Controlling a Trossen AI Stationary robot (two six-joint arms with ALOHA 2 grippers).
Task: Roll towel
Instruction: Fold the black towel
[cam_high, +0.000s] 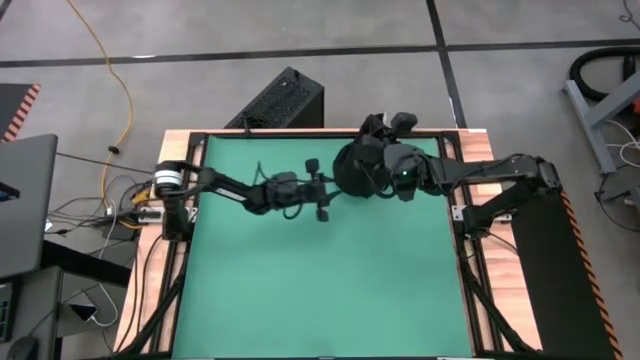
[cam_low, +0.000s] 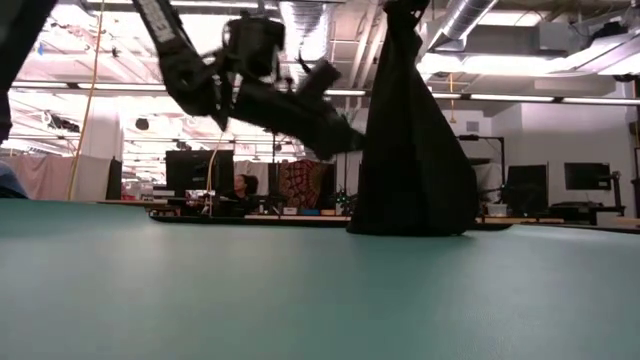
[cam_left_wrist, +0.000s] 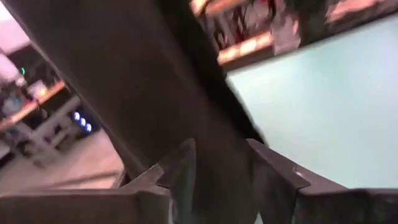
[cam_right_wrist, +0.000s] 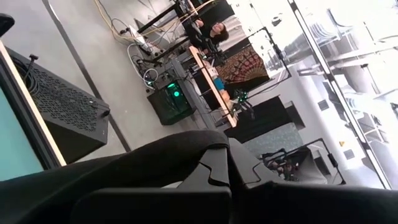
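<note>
Green mat (cam_high: 320, 280) lies bare below the towel (cam_low: 410, 150), which hangs upright from the clamped right gripper (cam_high: 385, 150). Left gripper (cam_high: 320, 195), just beside it, stands part-open, gripping nothing.

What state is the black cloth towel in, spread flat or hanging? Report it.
Hanging: the black cloth towel drapes from above, its lower edge touching the green mat.

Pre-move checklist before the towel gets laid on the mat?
1. Right tool shut on the towel: ok.
2. Towel hangs with its bottom edge on the green mat: ok.
3. Left tool off the towel: ok.
4. Mat ahead of the towel bare: ok.
5. White tag position: cannot tell.
6. Towel flat, no twist: not ok, it hangs bunched.
</note>
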